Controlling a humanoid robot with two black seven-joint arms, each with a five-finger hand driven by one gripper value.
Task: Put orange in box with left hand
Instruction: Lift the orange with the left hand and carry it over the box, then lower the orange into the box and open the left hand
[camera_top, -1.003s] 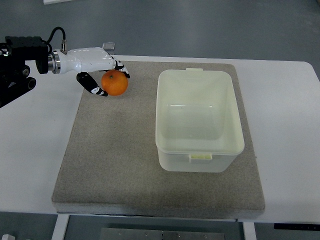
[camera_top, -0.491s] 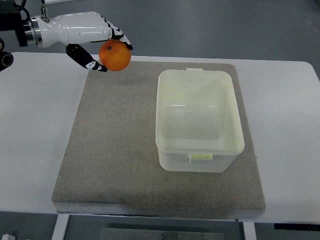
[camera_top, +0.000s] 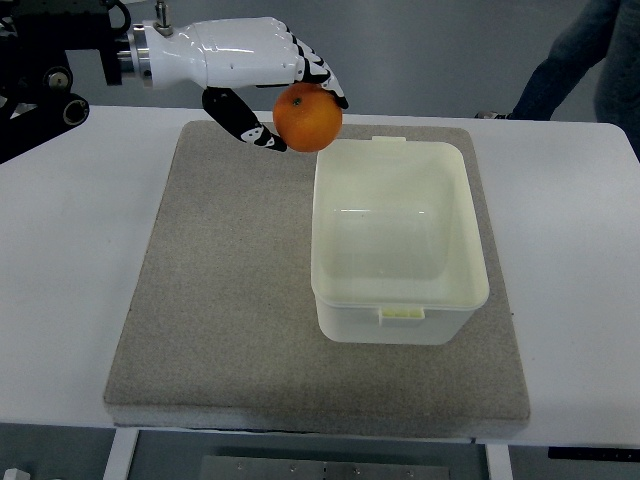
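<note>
Orange held aloft at the box's upper-left corner

In the upper left of the frame the left hand (camera_top: 262, 78) reaches in from the left edge, its white fingers (camera_top: 312, 68) and dark thumb clamped around the orange (camera_top: 308, 118). The fruit is clear of the grey mat (camera_top: 215, 290) and sits in the picture just beside the upper-left corner of the pale plastic box (camera_top: 402, 325), overlapping its rim line there; how high above the rim it hangs cannot be told from this steep view.

The step in hand looks like the carry toward the box. To do it well, the hand should bring the orange further right and down the frame until it is over the middle of the bare box floor, not over the wall, then lower it before the fingers let go, since a round fruit dropped from height could bounce or roll against the sides.

The box is open and holds nothing, so there is wide room inside. Its rim and the small tab on the top edge are the things to clear. The mat left of the box is bare. At the upper right corner a person's trouser legs show, well apart from the work. The right hand is not visible
</note>
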